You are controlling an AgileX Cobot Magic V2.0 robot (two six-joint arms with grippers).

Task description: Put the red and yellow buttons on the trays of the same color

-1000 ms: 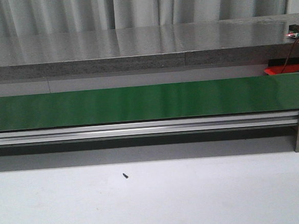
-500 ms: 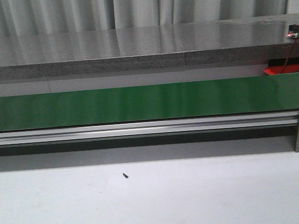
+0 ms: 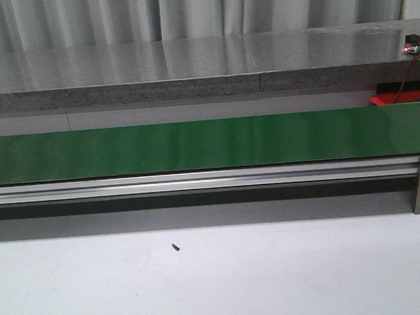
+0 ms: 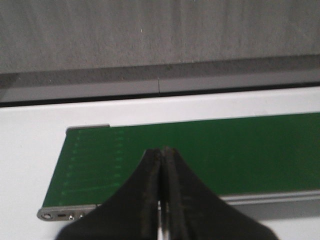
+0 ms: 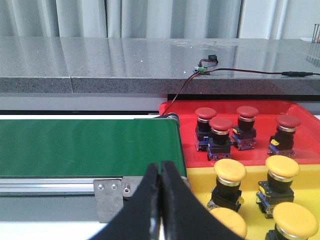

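Green belt (image 5: 85, 147) runs bare, so both hands are held in front of it clenched on nothing, the left hand (image 4: 161, 200) at its far end, the right hand (image 5: 160, 200) just beside the red tray (image 5: 260, 107) and yellow tray (image 5: 252, 172), where matching buttons (image 5: 220, 137) already stand sorted.
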